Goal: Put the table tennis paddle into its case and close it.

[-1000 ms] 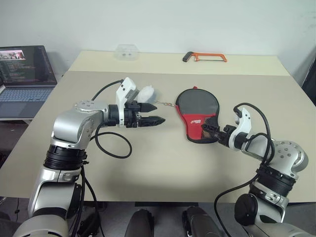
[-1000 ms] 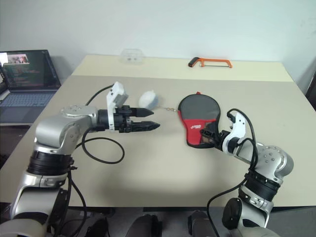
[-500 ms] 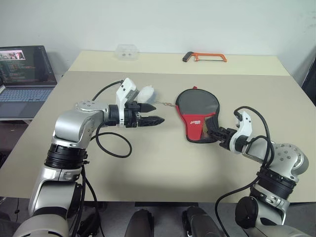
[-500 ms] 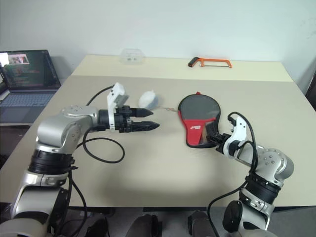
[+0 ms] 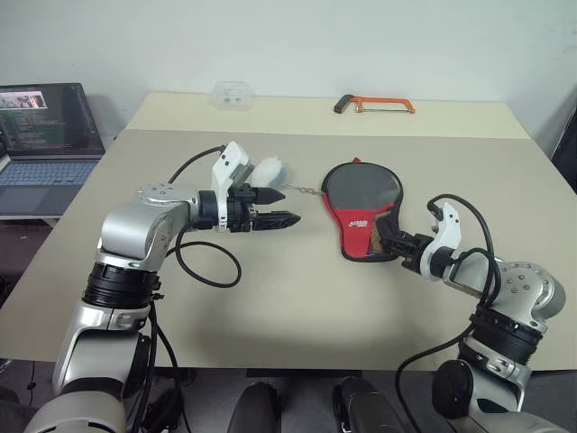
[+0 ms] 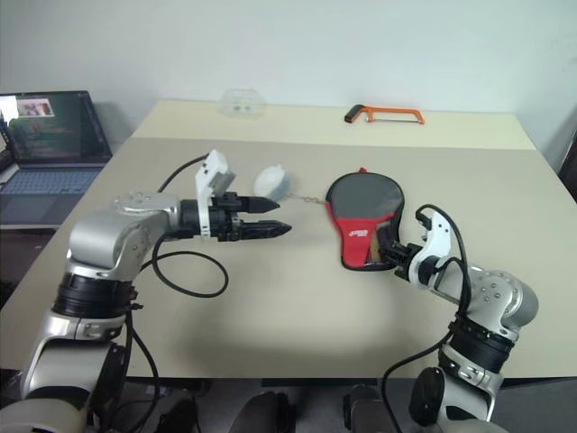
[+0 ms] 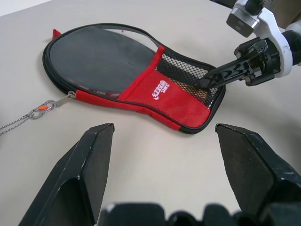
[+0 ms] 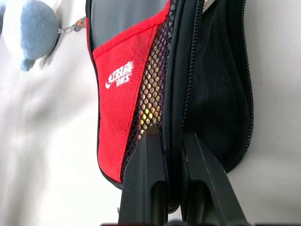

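The black and red case (image 5: pixel 361 194) lies flat on the table to the right of centre, its round end away from me. Something pale yellow shows through its mesh pocket (image 8: pixel 149 101); the table tennis paddle is otherwise hidden. My right gripper (image 5: pixel 389 237) is at the case's narrow near end, shut on the zipper edge (image 8: pixel 175 117) beside the mesh. My left gripper (image 5: pixel 290 205) hovers open above the table just left of the case, pointing at it, with nothing between its fingers (image 7: pixel 94 160).
A white and blue plush charm (image 5: pixel 269 171) hangs by a thin chain (image 7: pixel 28 115) from the case's zipper. At the table's far edge lie an orange hacksaw (image 5: pixel 377 103) and a clear plastic box (image 5: pixel 231 94). A laptop (image 5: pixel 45 135) sits beyond the left side.
My right gripper has gone from open to shut on the case's narrow end. The left arm and the case have stayed where they were.
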Robot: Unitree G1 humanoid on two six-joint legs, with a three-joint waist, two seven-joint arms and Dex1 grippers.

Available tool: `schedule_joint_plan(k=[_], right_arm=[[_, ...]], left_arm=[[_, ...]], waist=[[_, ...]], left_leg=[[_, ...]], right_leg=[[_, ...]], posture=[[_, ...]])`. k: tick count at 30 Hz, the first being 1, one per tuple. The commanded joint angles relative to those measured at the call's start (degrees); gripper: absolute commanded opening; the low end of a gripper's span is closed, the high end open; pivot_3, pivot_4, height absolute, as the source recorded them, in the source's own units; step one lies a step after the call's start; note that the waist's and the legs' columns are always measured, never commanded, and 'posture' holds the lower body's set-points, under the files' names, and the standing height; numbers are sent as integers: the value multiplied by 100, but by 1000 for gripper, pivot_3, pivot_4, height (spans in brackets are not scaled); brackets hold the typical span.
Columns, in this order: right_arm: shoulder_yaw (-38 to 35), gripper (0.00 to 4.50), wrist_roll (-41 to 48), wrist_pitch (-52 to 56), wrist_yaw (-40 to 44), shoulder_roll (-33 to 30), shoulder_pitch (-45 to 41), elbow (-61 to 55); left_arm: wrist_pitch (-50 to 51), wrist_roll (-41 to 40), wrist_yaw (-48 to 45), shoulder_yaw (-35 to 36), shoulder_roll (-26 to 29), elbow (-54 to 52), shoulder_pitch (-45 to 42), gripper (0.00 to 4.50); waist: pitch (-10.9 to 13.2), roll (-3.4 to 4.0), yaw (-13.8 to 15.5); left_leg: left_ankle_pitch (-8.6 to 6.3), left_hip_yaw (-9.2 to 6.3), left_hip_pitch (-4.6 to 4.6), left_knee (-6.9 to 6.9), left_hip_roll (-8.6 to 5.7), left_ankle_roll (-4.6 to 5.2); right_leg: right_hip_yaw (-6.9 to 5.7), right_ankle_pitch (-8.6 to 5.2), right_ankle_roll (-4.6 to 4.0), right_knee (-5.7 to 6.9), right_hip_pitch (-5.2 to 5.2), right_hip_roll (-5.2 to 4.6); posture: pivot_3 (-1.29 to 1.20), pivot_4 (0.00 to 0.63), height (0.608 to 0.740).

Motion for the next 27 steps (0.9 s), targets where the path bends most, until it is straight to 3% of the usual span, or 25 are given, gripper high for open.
schedule_joint_plan(k=[1,5,11,18,22,27], right_arm=[[181,5,447,83,173,-365,409,-231],[397,5,1253,83,424,-969,1243,-630],[465,5,2041,83,329,-1175,1651,-911],[622,5,3726,83,395,-1883,2642,-1560],[676,5,4445,-20,121,-2139,3042,-1756],[967,5,4632,-421,-448,-2292,3053,-1510]], left_arm=[[-81,-5,-32,29,15,-73,-146,3774],[-120,15,-79,-24,-15,8,-176,3774],[-180,46,-127,-111,-110,133,-270,3774],[-294,122,-266,-182,-118,342,-401,3774],[-327,162,-308,-206,-162,415,-459,3774],[-365,197,-325,-227,-214,447,-476,3774]], waist=[[0,-1,13],[-3,-5,78],[-5,-9,56],[-5,-9,56],[-6,-10,50],[-8,-13,36]], left_leg=[[0,0,-1,0,0,0],[-1,-7,-4,-2,-2,1],[-1,-10,-3,-1,-4,2],[-2,-18,-3,-2,-4,3],[-2,-25,0,0,-4,4],[-2,-26,15,1,-4,4]], right_leg=[[0,0,0,-1,0,0],[-1,-5,7,-10,6,0],[-1,-10,14,-12,12,0],[-1,-11,17,-27,23,1],[-2,-11,17,-32,33,1],[-2,-12,19,-32,49,1]], posture=[[0,150,740],[0,150,740],[0,150,740],[0,150,740],[0,150,740],[0,150,740]])
